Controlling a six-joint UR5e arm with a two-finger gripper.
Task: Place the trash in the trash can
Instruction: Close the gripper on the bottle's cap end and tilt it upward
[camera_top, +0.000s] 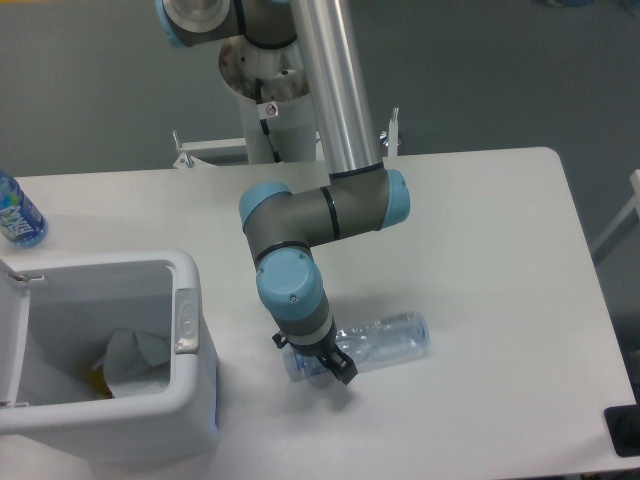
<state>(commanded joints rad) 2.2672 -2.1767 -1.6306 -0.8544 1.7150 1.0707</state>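
- The clear plastic bottle is clasped near its capped end by the pincer; its body stretches right of the pincer, tilted slightly upward.
- The crumpled white paper is seen inside the trash can, left of the pincer.
- A small blue-labelled bottle stands far left, well apart.

the arm descends from its base at the top of the view, the silver upper link running down to a grey elbow with blue end caps. the wrist bends downward toward the worktop. the claw points down, its dark fingers closed on the clear plastic bottle near its capped end.
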